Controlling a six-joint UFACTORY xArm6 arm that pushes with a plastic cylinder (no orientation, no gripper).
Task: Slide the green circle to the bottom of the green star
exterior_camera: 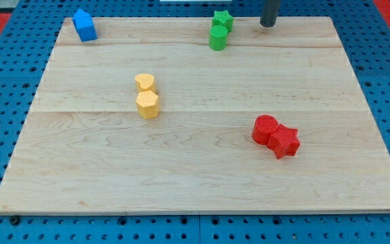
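The green circle (218, 37) stands near the board's top edge, touching the green star (223, 19) just above it. My tip (268, 25) is at the view's top, to the right of both green blocks and apart from them, roughly level with the star.
A blue block (84, 26) sits at the top left corner. A yellow heart (145, 83) and a yellow hexagon (147, 105) touch each other left of centre. A red circle (265, 129) and a red star (284, 141) touch at the lower right. The wooden board (202, 176) lies on a blue pegboard.
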